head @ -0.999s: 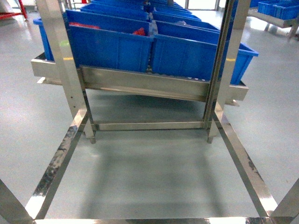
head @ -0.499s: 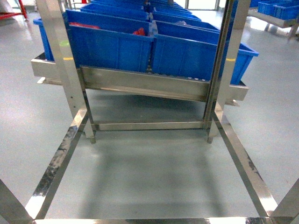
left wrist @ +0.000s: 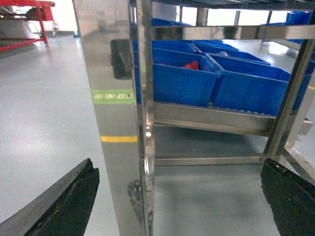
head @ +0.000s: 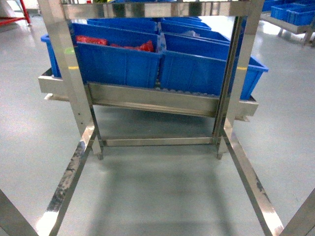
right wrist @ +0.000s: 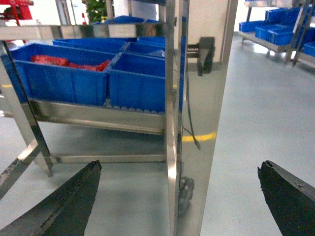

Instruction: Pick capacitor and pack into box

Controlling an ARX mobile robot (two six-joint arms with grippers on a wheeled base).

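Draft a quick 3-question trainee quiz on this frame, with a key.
1. True or false: the left gripper and the right gripper both have their fingers shut.
2. The red items lie in: A) the front left blue bin; B) the front right bin; C) on the floor.
3. Short answer: does the peach-pink box show in any view?

Key: 1 false, both sets of fingers are wide apart. 2 A. 3 no, not in any of the three views.
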